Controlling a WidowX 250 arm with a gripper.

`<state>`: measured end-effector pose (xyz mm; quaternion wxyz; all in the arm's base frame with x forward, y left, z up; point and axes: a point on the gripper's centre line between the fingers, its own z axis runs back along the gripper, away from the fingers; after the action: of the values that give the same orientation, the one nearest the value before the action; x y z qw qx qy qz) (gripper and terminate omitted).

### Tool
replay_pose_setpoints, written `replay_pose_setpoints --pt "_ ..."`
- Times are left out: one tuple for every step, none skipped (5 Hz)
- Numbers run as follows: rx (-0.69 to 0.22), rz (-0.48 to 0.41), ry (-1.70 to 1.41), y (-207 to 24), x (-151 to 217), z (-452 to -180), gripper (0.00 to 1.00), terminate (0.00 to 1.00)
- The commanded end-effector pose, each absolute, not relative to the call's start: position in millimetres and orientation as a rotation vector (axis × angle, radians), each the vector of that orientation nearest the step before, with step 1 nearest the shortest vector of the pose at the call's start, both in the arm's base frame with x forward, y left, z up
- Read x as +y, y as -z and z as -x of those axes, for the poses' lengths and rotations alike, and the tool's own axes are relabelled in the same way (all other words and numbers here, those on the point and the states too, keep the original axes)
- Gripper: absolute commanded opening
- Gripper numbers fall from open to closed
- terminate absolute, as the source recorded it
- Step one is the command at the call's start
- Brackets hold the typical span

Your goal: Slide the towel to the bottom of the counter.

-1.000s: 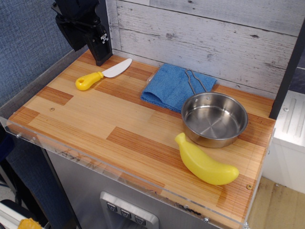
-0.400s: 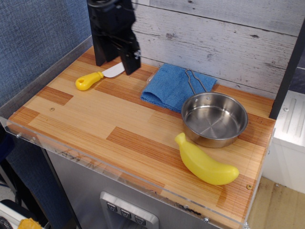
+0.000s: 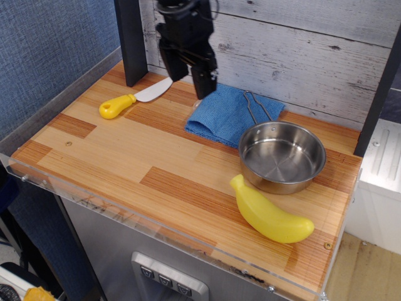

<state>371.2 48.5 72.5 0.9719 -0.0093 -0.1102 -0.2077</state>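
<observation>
The blue towel (image 3: 225, 115) lies folded and flat at the back of the wooden counter (image 3: 125, 157), close to the white plank wall. The steel pan's wire handle rests on the towel's right part. My black gripper (image 3: 190, 79) hangs just above the towel's back left corner. Its two fingers are spread apart with nothing between them.
A steel pan (image 3: 282, 157) stands right of the towel, overlapping its front right edge. A yellow toy banana (image 3: 269, 213) lies in front of the pan. A yellow-handled toy knife (image 3: 133, 98) lies at the back left. A dark post (image 3: 130, 44) stands at the back left corner.
My gripper has moved right from the back left corner, past the knife, to a spot above the towel's left edge. The towel and other objects have not moved.
</observation>
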Motion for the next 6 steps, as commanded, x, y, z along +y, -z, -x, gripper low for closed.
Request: replay_pose_setpoints --pt "-0.234 -0.056 0.522 -69.7 36.3 -387.8 1.0 0.0" --pt "-0.202 -0.063 0.562 -58.5 30.6 -382.5 1.0 0.0" --pt "-0.184 -0.057 0.599 -43.8 22.5 -382.3 1.0 0.0" --pt "-0.191 -0.04 0.61 -30.9 14.5 -388.9 1.0 0.0" --pt "-0.202 -0.055 0.626 -23.8 8.2 -392.8 1.0 0.0" --pt "-0.187 -0.069 0.635 -18.4 7.3 -390.6 1.0 0.0"
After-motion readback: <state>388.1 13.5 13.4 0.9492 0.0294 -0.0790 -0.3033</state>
